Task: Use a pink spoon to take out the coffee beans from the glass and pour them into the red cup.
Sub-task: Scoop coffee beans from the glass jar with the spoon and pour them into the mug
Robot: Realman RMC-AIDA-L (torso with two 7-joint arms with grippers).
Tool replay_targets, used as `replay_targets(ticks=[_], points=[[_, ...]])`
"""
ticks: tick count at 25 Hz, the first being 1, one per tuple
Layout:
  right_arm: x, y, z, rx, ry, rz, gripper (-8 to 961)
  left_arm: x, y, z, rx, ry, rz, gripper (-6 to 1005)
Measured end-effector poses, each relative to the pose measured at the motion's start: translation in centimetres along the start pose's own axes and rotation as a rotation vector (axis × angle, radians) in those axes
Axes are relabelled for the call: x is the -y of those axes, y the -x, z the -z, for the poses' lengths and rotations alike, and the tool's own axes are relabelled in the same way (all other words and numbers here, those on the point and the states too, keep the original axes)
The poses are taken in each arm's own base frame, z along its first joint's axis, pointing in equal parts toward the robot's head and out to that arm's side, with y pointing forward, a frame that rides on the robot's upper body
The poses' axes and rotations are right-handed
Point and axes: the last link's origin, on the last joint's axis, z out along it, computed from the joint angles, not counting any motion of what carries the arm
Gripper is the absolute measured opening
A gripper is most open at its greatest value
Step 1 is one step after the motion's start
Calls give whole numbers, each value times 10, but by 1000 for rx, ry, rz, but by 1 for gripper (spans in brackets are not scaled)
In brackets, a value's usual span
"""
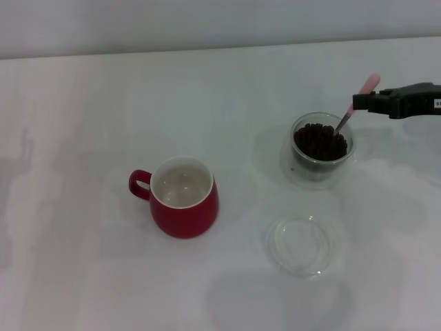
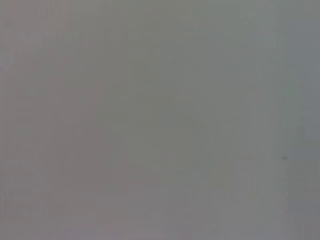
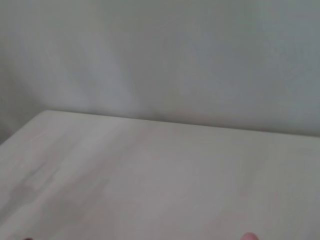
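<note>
In the head view the clear glass [image 1: 320, 150] stands at the right, filled with dark coffee beans [image 1: 319, 141]. My right gripper [image 1: 363, 102] comes in from the right edge and is shut on the pink spoon [image 1: 353, 107] by its handle; the spoon slants down with its metal bowl in the beans. The red cup [image 1: 182, 197] stands left of centre, white inside, with no beans showing in it, its handle pointing left. The pink handle tip shows in the right wrist view [image 3: 249, 236]. My left gripper is out of view.
A shallow clear glass dish [image 1: 303, 245] lies on the white table [image 1: 83, 138] in front of the glass, to the right of the red cup. A pale wall runs behind the table. The left wrist view shows only a plain grey surface.
</note>
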Motion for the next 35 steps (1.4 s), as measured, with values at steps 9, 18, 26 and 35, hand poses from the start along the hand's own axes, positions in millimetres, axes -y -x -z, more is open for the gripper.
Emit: replay_targets(ticks=[9,18,26,35], points=[[12,-15,-4,21,-1,-258,135,-4,-2,-1,-9,4,19,669],[26,-27,1,85,15,-447,134,-3,-3,-1,-17,4,14,668],[31,-36,1,125,62,-583,134,-2,-3,0,-18,2,13,669],[33,-45,-3,147,88,-684,134,0,-1,4,-10,-4,9,668]])
